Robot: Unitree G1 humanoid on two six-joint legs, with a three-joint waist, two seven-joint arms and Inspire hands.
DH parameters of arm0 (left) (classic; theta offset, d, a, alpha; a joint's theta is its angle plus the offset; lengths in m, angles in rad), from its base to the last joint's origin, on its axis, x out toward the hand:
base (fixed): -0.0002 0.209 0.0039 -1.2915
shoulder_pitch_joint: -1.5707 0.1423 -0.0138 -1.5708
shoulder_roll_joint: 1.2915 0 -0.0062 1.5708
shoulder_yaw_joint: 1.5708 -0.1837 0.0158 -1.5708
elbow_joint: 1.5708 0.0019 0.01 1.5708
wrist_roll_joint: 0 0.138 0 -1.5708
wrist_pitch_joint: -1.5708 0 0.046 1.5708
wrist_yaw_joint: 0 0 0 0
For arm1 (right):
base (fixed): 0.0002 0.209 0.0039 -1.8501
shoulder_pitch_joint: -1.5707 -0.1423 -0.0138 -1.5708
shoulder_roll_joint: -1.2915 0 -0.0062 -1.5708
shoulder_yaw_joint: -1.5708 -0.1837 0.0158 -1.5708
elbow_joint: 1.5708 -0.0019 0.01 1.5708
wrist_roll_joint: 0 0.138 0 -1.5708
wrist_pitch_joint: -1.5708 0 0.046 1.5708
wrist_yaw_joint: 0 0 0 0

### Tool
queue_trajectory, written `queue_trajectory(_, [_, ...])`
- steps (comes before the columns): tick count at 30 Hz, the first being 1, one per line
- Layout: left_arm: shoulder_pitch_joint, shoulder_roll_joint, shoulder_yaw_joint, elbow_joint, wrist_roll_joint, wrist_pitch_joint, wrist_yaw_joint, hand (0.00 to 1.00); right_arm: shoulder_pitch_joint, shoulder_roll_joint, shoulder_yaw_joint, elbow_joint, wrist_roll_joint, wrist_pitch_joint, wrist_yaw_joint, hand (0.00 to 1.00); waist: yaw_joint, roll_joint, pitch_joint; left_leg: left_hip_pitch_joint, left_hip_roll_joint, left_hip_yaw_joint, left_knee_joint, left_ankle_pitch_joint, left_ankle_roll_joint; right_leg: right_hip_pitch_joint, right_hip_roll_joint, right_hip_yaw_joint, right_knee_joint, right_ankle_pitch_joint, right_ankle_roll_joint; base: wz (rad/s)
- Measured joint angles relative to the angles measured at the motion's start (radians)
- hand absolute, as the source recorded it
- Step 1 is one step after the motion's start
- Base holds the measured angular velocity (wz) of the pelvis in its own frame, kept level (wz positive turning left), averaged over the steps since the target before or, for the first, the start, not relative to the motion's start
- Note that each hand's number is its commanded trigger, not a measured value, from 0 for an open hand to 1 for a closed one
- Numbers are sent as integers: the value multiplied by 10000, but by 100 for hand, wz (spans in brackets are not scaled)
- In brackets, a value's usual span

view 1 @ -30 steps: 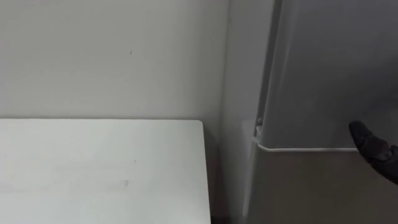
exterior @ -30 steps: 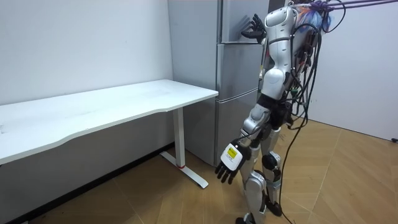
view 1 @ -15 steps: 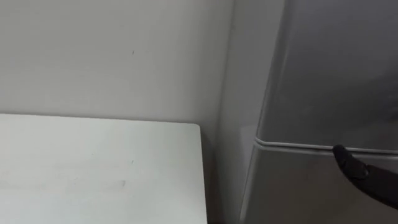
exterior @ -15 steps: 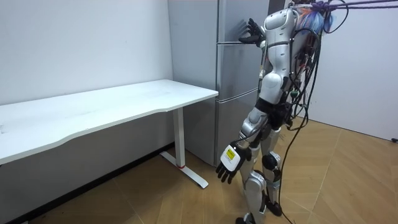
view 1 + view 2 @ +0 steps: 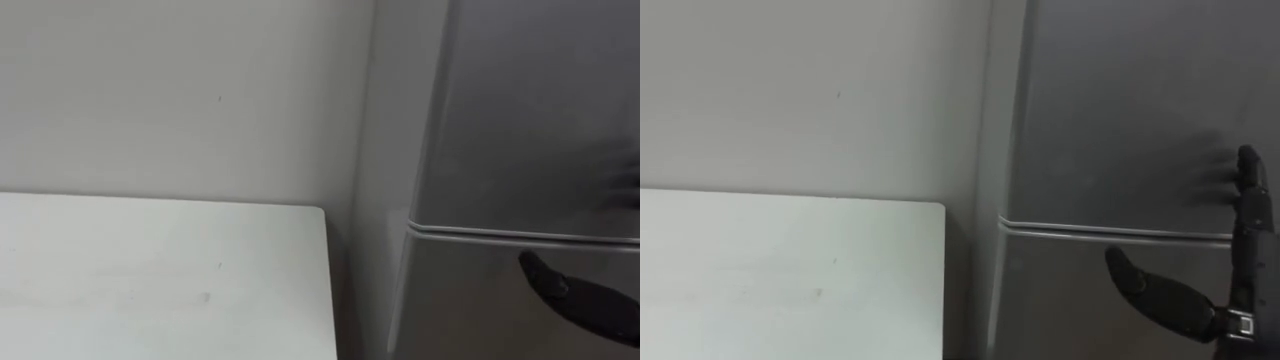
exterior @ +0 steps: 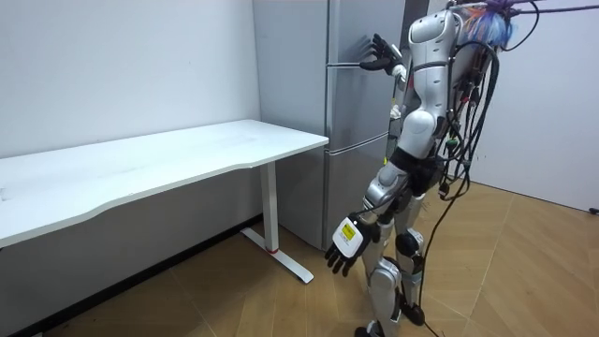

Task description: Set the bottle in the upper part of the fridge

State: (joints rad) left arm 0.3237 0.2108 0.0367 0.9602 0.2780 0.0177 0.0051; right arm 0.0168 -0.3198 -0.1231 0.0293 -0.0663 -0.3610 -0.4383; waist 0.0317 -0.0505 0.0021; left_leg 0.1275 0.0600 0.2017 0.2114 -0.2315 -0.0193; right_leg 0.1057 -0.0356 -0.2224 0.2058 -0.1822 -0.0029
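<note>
Background plain white wall (image 5: 180,90) | left eye: flat white tabletop (image 5: 150,280) left of tall grey three-door fridge (image 5: 520,120), doors shut; right hand (image 5: 580,305) just under the door seam | right eye: its fingers straight and spread, thumb out, at the door front | room: left hand (image 6: 344,245) hangs low before the fridge, fingers loose, empty

Silver-white shell, dark cables; black left hand (image 6: 344,245) (yellow label), black right hand (image 5: 1170,297).
</note>
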Motion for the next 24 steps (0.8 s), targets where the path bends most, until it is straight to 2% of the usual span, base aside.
queue_trajectory(7, [142, 8, 67, -230, -35, 74, -191, 0, -213, -36, -248, 473, -650, 3, -111, 0, 5, -14, 4, -141, -52, -124, 113, 39, 68, -30, -109, -214, 16, 24, 30, 6])
queue_trajectory(13, [279, 78, 82, -379, -61, -25, -295, 0, -321, -344, -212, 810, -645, 64, -132, 0, -51, -121, -11, -151, -88, -149, 121, 68, 110, -24, -140, -235, 14, 58, 70, 1])
queue_trajectory(16, [432, 78, 362, -380, -75, -89, -393, 0, -317, -386, -339, 878, -613, 138, 32, 0, -279, -247, -83, -170, -130, -198, 107, 79, 129, -6, -156, -266, -6, 70, 88, 7])
queue_trajectory(19, [574, 93, 777, -379, -95, -189, -412, 0, -314, -528, -923, 1076, -607, 142, -17, 0, -337, -327, -136, -170, -161, -209, 109, 89, 158, 12, -183, -270, -14, 104, 113, 5])
queue_trajectory(21, [612, 99, 990, -373, -99, -199, -451, 0, -313, -652, -1405, 1137, -523, 491, -105, 0, -348, -367, -135, -202, -194, -256, 96, 95, 176, 8, -201, -286, -28, 100, 138, 9])
queue_trajectory(23, [685, 98, 1280, -371, -103, -230, -543, 0, -259, -780, -1984, 1345, -82, 1092, -291, 0, -367, -381, -133, -200, -212, -251, 24, 94, 186, -24, -209, -295, -16, 84, 163, 2])
queue_trajectory(24, [755, 90, 1331, -370, -102, -235, -543, 0, -227, -780, -2158, 1345, 63, 1168, -316, 0, -382, -372, -133, -199, -212, -248, 10, 94, 185, -31, -204, -294, -4, 83, 163, 0])
